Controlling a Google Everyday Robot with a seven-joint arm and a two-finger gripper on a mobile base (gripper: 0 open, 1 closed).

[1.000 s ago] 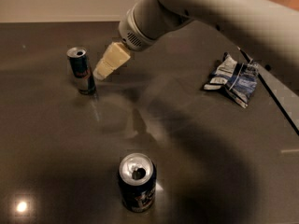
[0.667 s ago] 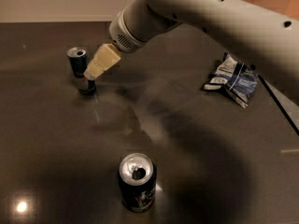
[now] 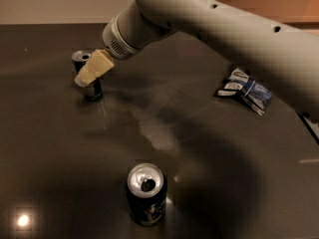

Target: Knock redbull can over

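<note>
The redbull can (image 3: 79, 59) is slim and blue-and-silver. It stands upright at the far left of the dark table (image 3: 65, 148). My gripper (image 3: 86, 73), cream-coloured at the end of the white arm (image 3: 209, 19), is right at the can. It overlaps the can's middle from the right, so only the can's top and base (image 3: 93, 90) show. I cannot tell whether it touches the can.
A wider dark navy soda can (image 3: 146, 194) with an open silver top stands near the front centre. A blue-and-white foil snack bag (image 3: 245, 89) lies at the right. The table's right edge (image 3: 310, 126) runs just beyond the bag.
My gripper has moved left and slightly down, from beside the redbull can to across its middle. The can stands where it was.
</note>
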